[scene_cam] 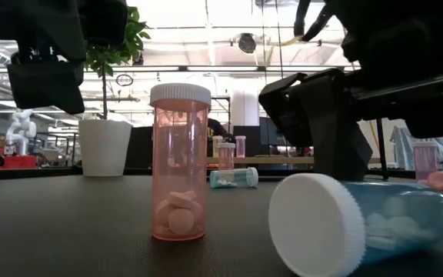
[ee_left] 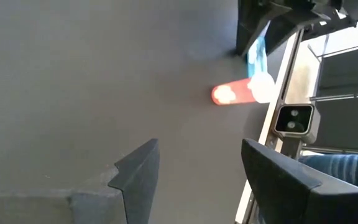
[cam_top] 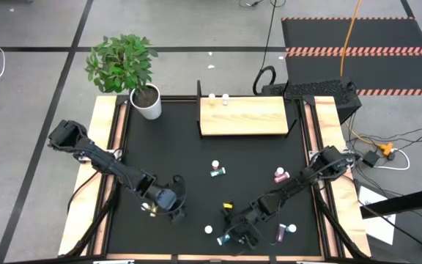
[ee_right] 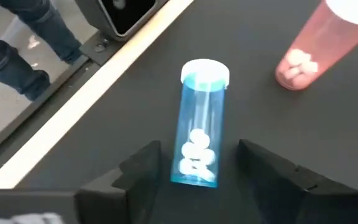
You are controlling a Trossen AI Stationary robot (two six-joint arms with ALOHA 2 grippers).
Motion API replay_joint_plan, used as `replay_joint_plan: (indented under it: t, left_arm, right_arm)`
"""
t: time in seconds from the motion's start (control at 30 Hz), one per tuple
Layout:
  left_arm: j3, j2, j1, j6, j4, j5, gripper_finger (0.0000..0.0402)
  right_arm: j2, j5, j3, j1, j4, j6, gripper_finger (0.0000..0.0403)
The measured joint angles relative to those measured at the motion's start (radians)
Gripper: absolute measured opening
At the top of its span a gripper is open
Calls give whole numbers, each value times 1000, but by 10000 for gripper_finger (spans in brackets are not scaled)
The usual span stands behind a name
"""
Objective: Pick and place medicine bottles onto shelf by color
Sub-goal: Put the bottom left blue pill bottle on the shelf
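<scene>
A teal-blue bottle [ee_right: 199, 124] with a white cap lies on its side on the black table. My right gripper [ee_right: 197, 155] is open, its fingers on either side of the bottle's base end with a gap to each. In the low view this bottle [scene_cam: 360, 223] lies in front of the gripper. A pink-orange bottle [scene_cam: 179, 161] stands upright just beside it [cam_top: 209, 229]. My left gripper [ee_left: 197, 152] is open over bare table near the near edge [cam_top: 176, 207]. The light-wood shelf [cam_top: 244, 116] at the far side carries two small bottles [cam_top: 218, 97].
More bottles sit on the table: a teal one [cam_top: 216, 170] lying mid-table, a magenta one [cam_top: 280, 176], a yellow one [cam_top: 228, 207] and a purple one [cam_top: 284, 233] lying near the right arm. A potted plant [cam_top: 146, 103] stands at the far left corner. A person's legs [ee_right: 17, 50] show beyond the near edge.
</scene>
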Motion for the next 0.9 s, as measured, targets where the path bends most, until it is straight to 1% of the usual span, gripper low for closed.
replay_joint_plan:
  t: [0.1,0.23,0.37,0.43,0.5,0.63,0.67,0.77,0.9]
  left_arm:
    - [0,-1,14,-5,0,0,230]
    - [5,-7,34,-6,42,0,230]
    - [48,-7,51,72,38,0,230]
    - [78,-7,61,133,23,-1,230]
    - [118,-7,74,230,-26,-12,230]
    - [226,-8,104,443,-154,-54,230]
    - [252,-8,113,494,-183,-66,230]
    - [322,-8,143,611,-248,-106,230]
    - [418,-8,175,687,-333,-155,230]
  right_arm:
    - [0,0,0,-5,0,16,170]
    - [-9,-2,1,-15,7,88,117]
    - [-9,-4,1,-20,7,122,82]
    - [-12,-4,1,-23,5,132,78]
    - [-27,-14,0,-29,-7,145,82]
    - [-98,-105,1,-63,-23,153,100]
    - [-120,-109,-6,-72,-29,151,102]
    - [-197,-108,-60,-105,-31,151,100]
    - [-338,-107,-168,-156,-12,192,95]
